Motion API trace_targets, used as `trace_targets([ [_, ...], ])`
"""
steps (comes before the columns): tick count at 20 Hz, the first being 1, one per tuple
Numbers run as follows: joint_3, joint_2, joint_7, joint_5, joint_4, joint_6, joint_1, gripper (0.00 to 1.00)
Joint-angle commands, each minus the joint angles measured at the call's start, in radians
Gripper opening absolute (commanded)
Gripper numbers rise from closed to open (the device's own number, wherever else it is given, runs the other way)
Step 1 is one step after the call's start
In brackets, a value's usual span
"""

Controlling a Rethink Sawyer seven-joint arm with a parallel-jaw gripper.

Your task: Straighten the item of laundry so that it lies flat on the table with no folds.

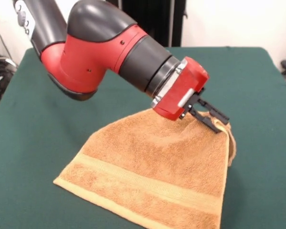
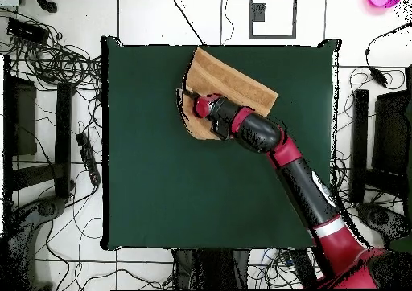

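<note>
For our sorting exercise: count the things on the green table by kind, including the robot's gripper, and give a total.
Towels: 1, the golden-orange towel, one corner lifted.
Grippers: 1, the gripper, its jaws closed on that raised corner.
Tables: 1, the green table.
Total: 3

I am looking at a white tiled floor (image 2: 145,22) running all round the work area, with black cables (image 2: 56,63) trailing over it. Dark stands (image 2: 358,143) are flanking both sides. A pale wall (image 1: 238,21) and a black upright panel (image 1: 152,21) are showing behind.
</note>
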Motion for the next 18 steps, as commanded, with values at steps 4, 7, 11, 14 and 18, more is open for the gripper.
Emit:
trace_targets([
  [4,-0.190,-0.155,-0.157,-0.023,-0.152,0.254,0.148,1.00],
  [7,-0.209,-0.177,-0.140,-0.021,-0.160,0.276,0.166,1.00],
  [11,-0.225,-0.193,-0.128,-0.012,-0.168,0.294,0.181,1.00],
  [14,-0.240,-0.216,-0.098,-0.021,-0.176,0.274,0.197,1.00],
  [18,-0.304,-0.365,-0.010,-0.093,-0.152,0.224,0.224,1.00],
])
